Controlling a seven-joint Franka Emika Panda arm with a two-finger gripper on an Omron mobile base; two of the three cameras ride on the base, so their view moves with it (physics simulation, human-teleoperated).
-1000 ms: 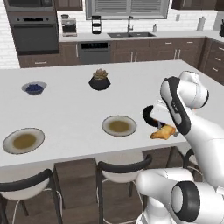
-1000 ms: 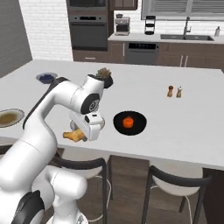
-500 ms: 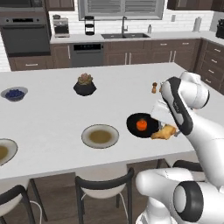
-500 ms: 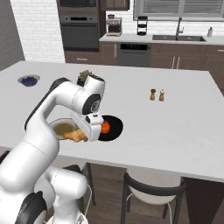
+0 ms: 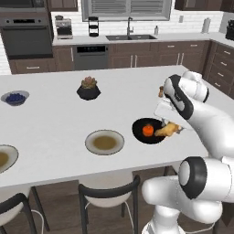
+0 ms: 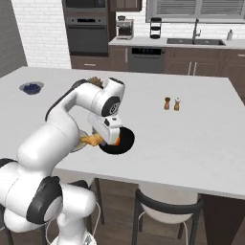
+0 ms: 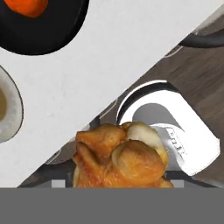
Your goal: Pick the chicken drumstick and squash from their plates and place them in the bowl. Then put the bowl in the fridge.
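Gripper [image 5: 170,129] is clamped on the chicken drumstick [image 5: 166,130], which it holds in the air just over the right-hand rim of the bowl [image 5: 139,132] in the left base view. From the right base view the same drumstick [image 6: 92,139] pokes out to the left of the hand, beside the bowl [image 6: 123,144]. Arm pose: the white forearm comes up from the base, bends sharply at the elbow above the counter [image 5: 55,128], and the wrist turns down so the hand hangs low near the counter's front edge.

Seen along the hand, the chicken drumstick [image 7: 120,157] sits right at the bottom of the frame, golden and lumpy, hiding the fingertips, so how far apart they stand cannot be read directly. Up and to the left in that view lies the bowl [image 7: 52,30] with the squash [image 7: 30,6] inside it; the drumstick is over the counter's edge rather than over the bowl's middle.

Squash [image 5: 147,130] rests in the black bowl, just beside the held drumstick. 1 of the plates [image 5: 105,142] lies just left of the bowl, bare; the other plate [image 5: 5,157] sits at the far left edge, well apart.
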